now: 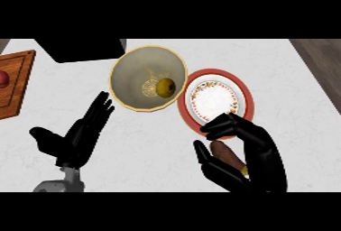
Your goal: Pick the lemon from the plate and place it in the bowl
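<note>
Lemon [166, 85]: lies inside the bowl [133, 67], on the bowl's floor toward its right side, yellow with a darker end facing up. Nothing touches it.

Bowl: pale beige, wide rim with a yellow edge, standing upright on the worktop [266, 63]. Its right rim is just beside the plate [213, 97], possibly overlapping the plate's left edge; contact cannot be confirmed.

Plate: white centre, patterned ring, red border. No fruit on its visible surface. Its lower edge is hidden behind the right hand.

Right hand [256, 151]: at lower right of the head view, over the plate's near edge. Fingers [223, 126] curled forward and thumb [206, 158] raised opposite them, with a narrow gap between. A brown oblong object [226, 153] shows in that gap, below the plate; whether the hand touches it or it lies on the worktop beneath cannot be told.

Left hand [73, 137]: at lower left, open, fingers straight and pointing up toward the bowl, thumb spread to the left, holding nothing. Apart from the bowl.

Wooden cutting board [16, 81]: at the left edge, with a red item [3, 79] partly cut off by the frame.

Dark box-like object [83, 47]: at the top, just behind the bowl
</note>
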Tool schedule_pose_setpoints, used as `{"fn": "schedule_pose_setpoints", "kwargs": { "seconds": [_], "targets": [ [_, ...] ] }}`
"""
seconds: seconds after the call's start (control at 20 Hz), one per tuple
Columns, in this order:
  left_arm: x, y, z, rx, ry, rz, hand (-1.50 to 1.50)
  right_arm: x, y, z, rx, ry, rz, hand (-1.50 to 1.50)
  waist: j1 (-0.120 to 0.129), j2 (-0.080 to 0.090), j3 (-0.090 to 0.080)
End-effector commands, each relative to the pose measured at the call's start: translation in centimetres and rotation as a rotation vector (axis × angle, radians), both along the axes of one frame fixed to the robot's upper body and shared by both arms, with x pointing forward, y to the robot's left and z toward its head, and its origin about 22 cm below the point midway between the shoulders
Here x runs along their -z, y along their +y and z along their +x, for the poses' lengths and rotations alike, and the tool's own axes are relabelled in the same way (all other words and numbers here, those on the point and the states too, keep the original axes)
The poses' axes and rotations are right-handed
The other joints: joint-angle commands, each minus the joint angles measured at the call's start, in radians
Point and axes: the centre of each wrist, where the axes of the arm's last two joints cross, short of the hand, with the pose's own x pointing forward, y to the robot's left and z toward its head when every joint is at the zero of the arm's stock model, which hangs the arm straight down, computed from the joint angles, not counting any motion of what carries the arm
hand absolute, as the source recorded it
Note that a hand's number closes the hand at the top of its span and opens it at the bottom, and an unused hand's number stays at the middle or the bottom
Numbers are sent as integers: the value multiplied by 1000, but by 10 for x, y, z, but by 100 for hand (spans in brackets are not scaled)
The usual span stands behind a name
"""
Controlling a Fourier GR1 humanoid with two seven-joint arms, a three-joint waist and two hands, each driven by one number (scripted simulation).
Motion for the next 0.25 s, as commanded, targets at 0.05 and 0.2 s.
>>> {"fn": "schedule_pose_setpoints", "kwargs": {
  "seconds": [0.05,0.2],
  "targets": [
    [5,-1,-7,-12,-4,-3,0,19,-26,-83,-36,75,-34,150,-18,1,1],
    [1,1,-4,-5,-4,-8,0,39,-25,-129,-130,183,-80,150,-15,3,1]
  ]
}}
